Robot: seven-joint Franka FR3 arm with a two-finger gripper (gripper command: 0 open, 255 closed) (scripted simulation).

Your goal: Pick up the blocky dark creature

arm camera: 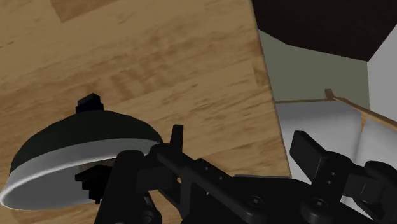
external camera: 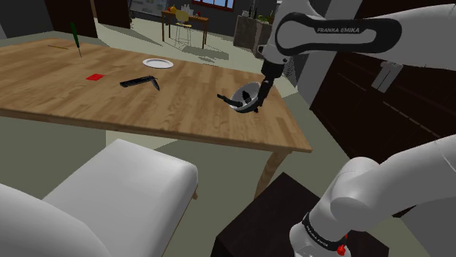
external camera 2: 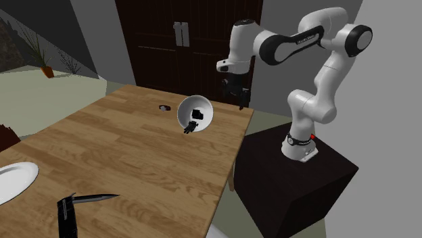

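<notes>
One blocky dark creature in one tipped, white-lined dark bowl, one black two-finger hand just beside it, spread and empty.

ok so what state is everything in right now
gripper: open, holding nothing
bowl: tipped on its side
blocky dark creature: lying in the bowl's mouth, not held
plate: lying flat, nothing on it
black folding tool: unfolded to an angle
dark doors: shut

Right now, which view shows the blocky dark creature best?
The second exterior view: the creature shows lying partly inside the tipped white bowl. The shoulder view catches a dark sliver; the wrist view hides most behind the bowl and gripper.
</notes>
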